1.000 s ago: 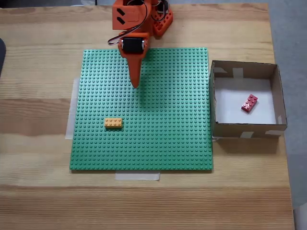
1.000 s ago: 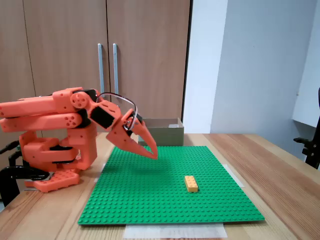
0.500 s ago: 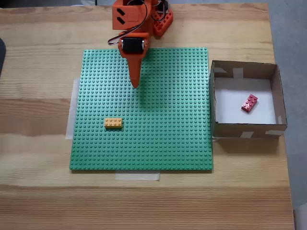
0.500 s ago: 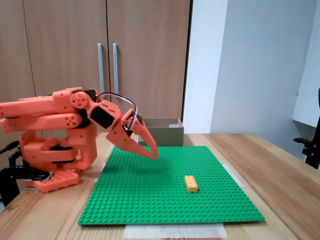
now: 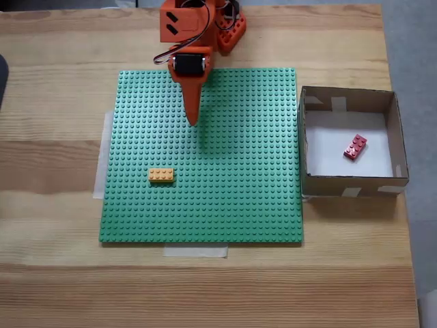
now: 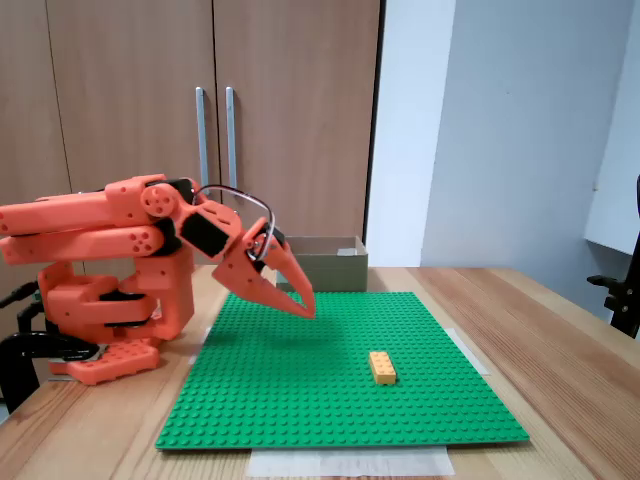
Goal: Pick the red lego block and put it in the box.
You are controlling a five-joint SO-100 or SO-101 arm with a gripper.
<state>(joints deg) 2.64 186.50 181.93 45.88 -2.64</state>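
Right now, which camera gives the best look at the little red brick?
The fixed view from above: the red brick lies in plain sight on the white floor of the cardboard box. In the side-on fixed view, the box walls hide its floor.

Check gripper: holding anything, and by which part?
Nothing held. The gripper is shut and empty above the baseplate; the red block lies in the box.
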